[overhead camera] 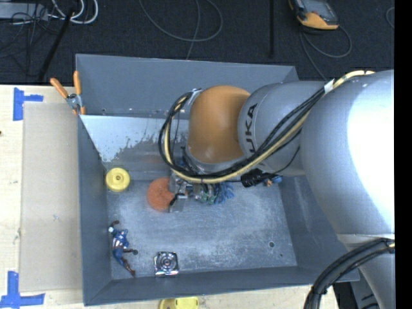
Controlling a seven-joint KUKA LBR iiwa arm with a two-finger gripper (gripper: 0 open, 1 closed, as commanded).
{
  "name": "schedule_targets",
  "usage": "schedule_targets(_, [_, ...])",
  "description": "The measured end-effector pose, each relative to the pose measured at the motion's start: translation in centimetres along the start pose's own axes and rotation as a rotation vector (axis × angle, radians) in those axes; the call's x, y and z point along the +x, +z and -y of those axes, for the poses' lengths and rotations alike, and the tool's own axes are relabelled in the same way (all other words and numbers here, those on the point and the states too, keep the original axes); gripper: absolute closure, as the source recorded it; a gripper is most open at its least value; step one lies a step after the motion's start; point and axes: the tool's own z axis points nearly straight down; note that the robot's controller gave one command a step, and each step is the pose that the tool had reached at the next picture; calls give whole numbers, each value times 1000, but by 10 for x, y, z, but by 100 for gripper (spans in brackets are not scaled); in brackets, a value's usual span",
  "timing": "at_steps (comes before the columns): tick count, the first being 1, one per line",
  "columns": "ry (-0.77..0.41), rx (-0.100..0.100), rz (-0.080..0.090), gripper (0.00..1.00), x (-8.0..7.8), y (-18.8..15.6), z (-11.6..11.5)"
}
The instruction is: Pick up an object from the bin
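the arm (335,147) reaches in from the right, its wrist with the orange cover (215,124) bent down over the middle of the grey bin (193,76). the pincer (177,196) hangs low beneath the cover, near the bin's floor. the wrist hides most of it, so whether it is open or closed cannot be told. an orange-red ball (156,195) lies just beside the pincer on the left, not visibly gripped. something blue-green (221,195) shows under the wrist, too hidden to name. well apart lie a yellow round piece (117,179) to the left, a blue figure (121,246) in the near left corner, and a small silvery thing (166,262) by the near wall.
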Motion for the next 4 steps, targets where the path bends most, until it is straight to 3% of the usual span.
schedule_targets(4, [6, 0, 0, 100, 0, 0, 0])
